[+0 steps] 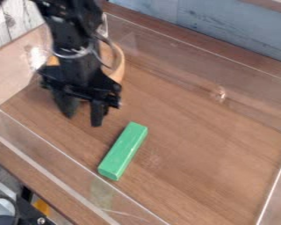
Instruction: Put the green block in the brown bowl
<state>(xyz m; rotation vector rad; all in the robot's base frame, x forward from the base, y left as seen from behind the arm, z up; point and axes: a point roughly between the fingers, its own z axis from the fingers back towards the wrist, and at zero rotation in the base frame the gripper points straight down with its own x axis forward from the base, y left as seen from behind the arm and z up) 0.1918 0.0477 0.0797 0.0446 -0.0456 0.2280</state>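
Approach comes first: the tool [82, 114] hangs pointing down over the bench [213, 114], fingers apart and empty. Below and to its right lies the green block [124, 150], untouched; behind it sits the brown bowl [117, 63]. Best to straddle the block's narrow width at mid-length.

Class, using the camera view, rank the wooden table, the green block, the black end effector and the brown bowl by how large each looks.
1. Brown wooden table
2. Black end effector
3. Bright green rectangular block
Light-brown wooden bowl: mostly hidden behind the arm, so unranked.
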